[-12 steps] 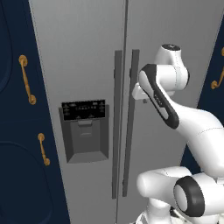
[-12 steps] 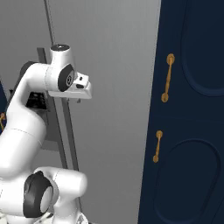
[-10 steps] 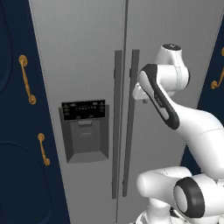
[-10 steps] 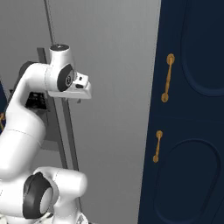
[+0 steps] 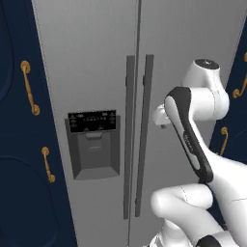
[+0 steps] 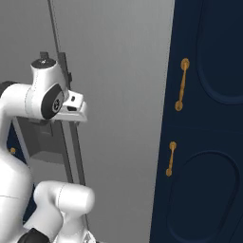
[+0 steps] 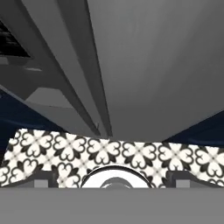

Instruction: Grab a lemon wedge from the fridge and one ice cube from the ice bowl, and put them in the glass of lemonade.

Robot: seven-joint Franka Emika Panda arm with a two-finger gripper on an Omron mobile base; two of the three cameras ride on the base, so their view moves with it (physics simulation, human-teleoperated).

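**Fridge doors closed, hand waiting beside the right handle**

Fridge (image 5: 96, 72) fills the middle of the left base view, a tall grey two-door unit, both doors closed. Its two long dark handles run vertically down the centre seam: the left handle (image 5: 129, 135) and the right handle (image 5: 144, 135) stand side by side, close together. A black dispenser panel (image 5: 93, 121) sits on the left door, left of centre in the frame. Navy cabinets with gold handles (image 5: 29, 88) flank the fridge on both sides.

My gripper (image 5: 160, 116) sits right of centre in the left base view, just beside the right handle at mid-height and slightly to its right. I judge it near the handle but cannot tell whether it touches. The handle's long axis is vertical, so I judge the coming move to be a short reach toward frame left to catch that bar and pull the right door.

In the right base view the hand (image 6: 76, 108) appears at middle left, in front of the grey door. The hand view looks down along the door face to a patterned black-and-white floor (image 7: 131, 153). Two fingertips (image 7: 43, 178) show at the bottom edge, set wide apart, with nothing between them.

The lemon wedge is presumably inside, behind the closed doors.
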